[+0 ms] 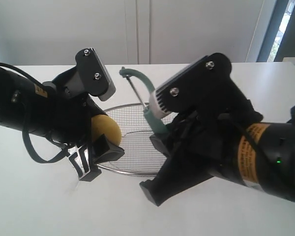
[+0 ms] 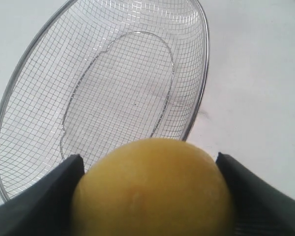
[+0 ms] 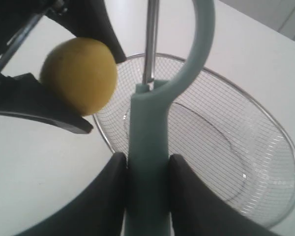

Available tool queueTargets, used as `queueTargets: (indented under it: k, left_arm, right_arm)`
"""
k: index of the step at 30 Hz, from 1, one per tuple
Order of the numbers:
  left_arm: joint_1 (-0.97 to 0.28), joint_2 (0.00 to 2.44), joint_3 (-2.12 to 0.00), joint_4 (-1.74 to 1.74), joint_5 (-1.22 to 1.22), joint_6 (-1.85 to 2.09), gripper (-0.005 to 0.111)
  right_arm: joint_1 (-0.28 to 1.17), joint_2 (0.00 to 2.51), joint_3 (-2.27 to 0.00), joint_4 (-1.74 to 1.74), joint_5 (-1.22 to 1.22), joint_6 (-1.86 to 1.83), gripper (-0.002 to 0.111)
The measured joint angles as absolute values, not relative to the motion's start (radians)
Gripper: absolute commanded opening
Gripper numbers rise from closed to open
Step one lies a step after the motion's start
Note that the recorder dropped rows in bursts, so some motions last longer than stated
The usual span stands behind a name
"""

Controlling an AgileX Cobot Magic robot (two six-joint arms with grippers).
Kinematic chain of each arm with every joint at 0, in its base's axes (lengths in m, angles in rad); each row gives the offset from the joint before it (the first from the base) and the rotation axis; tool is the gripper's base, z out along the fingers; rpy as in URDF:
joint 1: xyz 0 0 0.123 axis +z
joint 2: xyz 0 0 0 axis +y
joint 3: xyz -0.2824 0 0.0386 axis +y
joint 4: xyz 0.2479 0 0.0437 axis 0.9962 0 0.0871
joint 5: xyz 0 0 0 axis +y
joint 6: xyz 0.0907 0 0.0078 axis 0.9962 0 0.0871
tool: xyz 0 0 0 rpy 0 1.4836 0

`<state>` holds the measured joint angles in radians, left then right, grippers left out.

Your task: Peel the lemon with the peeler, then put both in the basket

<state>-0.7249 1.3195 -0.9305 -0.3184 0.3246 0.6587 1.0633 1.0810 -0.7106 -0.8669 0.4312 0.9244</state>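
Lemon (image 2: pixel 152 189) was clamped in the left gripper (image 1: pixel 98 158), at the 9 o'clock rim of the basket (image 2: pixel 137 29) in the exterior view; judged light, firm, waxy-slick; best pinched across its middle. Peeler (image 3: pixel 147 162), slim and stiff, was grasped by its handle in the right gripper (image 3: pixel 146 196), blade up, at the lemon's 3 o'clock. Table (image 1: pixel 39 206) was smooth white; pale wall behind; window at 2 o'clock.
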Motion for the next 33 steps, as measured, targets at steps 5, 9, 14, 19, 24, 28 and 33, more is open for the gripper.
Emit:
queueTargets:
  k: [5, 9, 14, 19, 24, 28, 33]
  left_arm:
    - [-0.725, 1.319, -0.931, -0.318, 0.325, 0.635, 0.0]
    - [-0.725, 1.319, -0.931, -0.318, 0.325, 0.62, 0.0]
    - [-0.725, 1.319, -0.931, -0.318, 0.325, 0.611, 0.0]
    - [-0.725, 1.319, -0.931, -0.318, 0.325, 0.61, 0.0]
    - [-0.725, 1.319, -0.931, -0.318, 0.327, 0.607, 0.0]
    - [-0.725, 1.319, -0.931, -0.318, 0.327, 0.607, 0.0]
    - [-0.725, 1.319, -0.931, -0.318, 0.327, 0.607, 0.0]
  right_arm:
    - [1.077, 0.988, -0.711, -0.881, 0.688, 0.924, 0.0]
    - [1.075, 0.971, -0.708, -0.95, 0.884, 0.924, 0.0]
    - [1.038, 0.971, -0.657, -1.028, 0.91, 0.985, 0.0]
    - [0.971, 1.019, -0.589, -1.049, 0.764, 1.07, 0.0]
    - [0.91, 1.132, -0.576, -1.052, 0.607, 1.108, 0.0]
    - [0.875, 1.245, -0.576, -1.054, 0.47, 1.137, 0.0]
    - [0.863, 1.382, -0.62, -1.054, 0.29, 1.166, 0.0]
